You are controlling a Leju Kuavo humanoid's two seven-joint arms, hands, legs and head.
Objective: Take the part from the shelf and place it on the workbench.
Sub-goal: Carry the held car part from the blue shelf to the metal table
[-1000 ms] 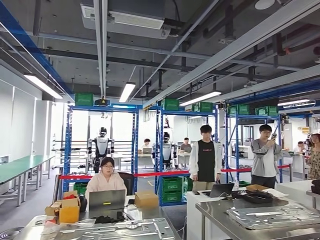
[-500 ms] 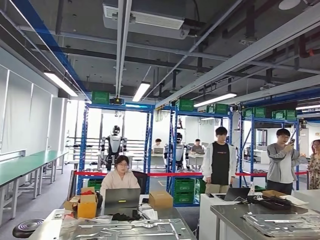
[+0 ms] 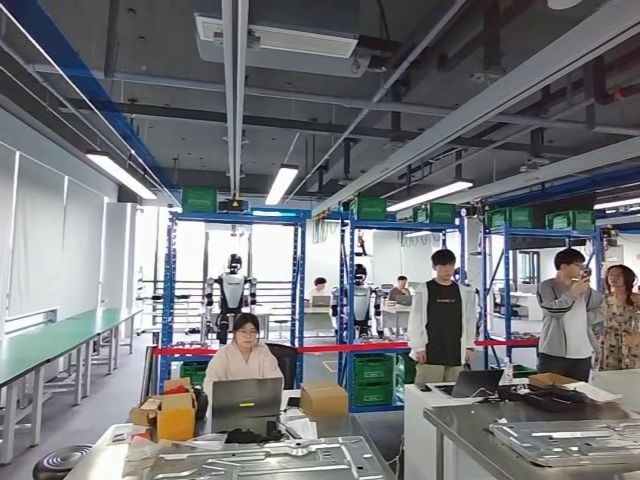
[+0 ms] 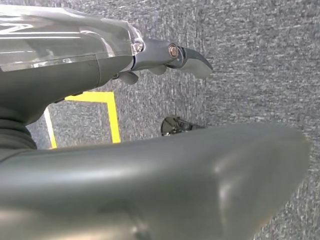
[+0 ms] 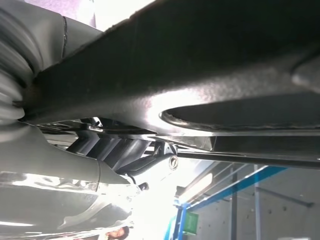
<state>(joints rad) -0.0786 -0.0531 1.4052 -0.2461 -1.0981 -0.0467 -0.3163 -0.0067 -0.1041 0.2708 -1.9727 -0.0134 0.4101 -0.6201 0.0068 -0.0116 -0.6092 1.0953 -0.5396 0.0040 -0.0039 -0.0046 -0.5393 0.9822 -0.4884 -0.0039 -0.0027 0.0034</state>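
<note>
Left hand (image 4: 151, 185) hangs over grey carpet floor (image 4: 256, 65) near a yellow tape corner (image 4: 113, 117); its fingers (image 4: 188, 55) stand well apart from the thumb and nothing is between them. Right hand (image 5: 75, 165): a dark flat part (image 5: 188, 65) with an oval-rimmed opening lies close against the dark fingers (image 5: 113, 150), but it cannot be told whether the hand grips it. In the head view, a steel workbench (image 3: 468, 425) at lower right bears a flat silver metal sheet (image 3: 573, 440).
</note>
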